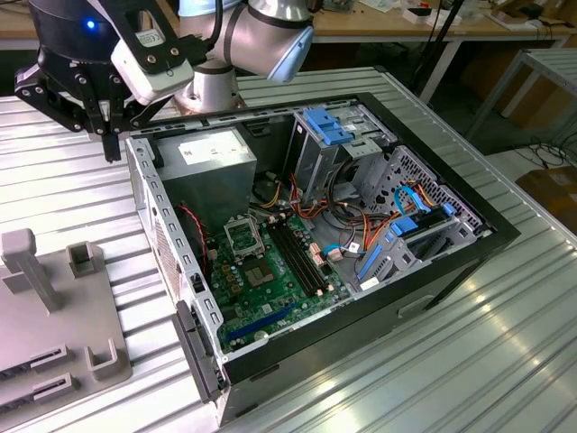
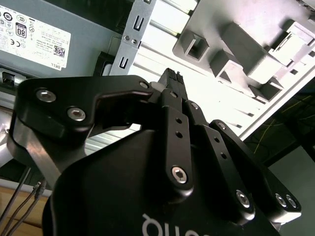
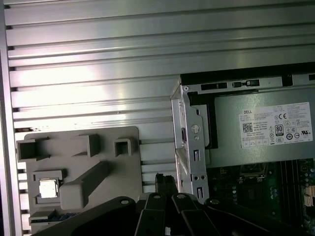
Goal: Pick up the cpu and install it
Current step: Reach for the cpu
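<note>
The cpu (image 3: 47,188) is a small silver square lying in a pocket of the grey holder plate (image 3: 78,162). My gripper (image 1: 110,137) hangs above the metal table, just outside the back corner of the open computer case (image 1: 144,171), between the case and the holder plate (image 1: 54,316). Its black fingers (image 2: 171,81) are pressed together with nothing between them, and their tip (image 3: 165,183) sits beside the case wall (image 3: 189,142). The cpu lies some way off from the fingers, across the plate. On the green motherboard (image 1: 270,289) the silver-framed socket (image 1: 242,236) sits near the power supply.
The grey power supply (image 1: 207,158) fills the case's back corner. Drive cages with blue clips (image 1: 329,126) and bundles of cables (image 1: 397,225) take up the exterior view's right side of the case. Upright grey posts (image 1: 27,266) rise from the holder plate. Ribbed metal table (image 1: 469,361) surrounds everything.
</note>
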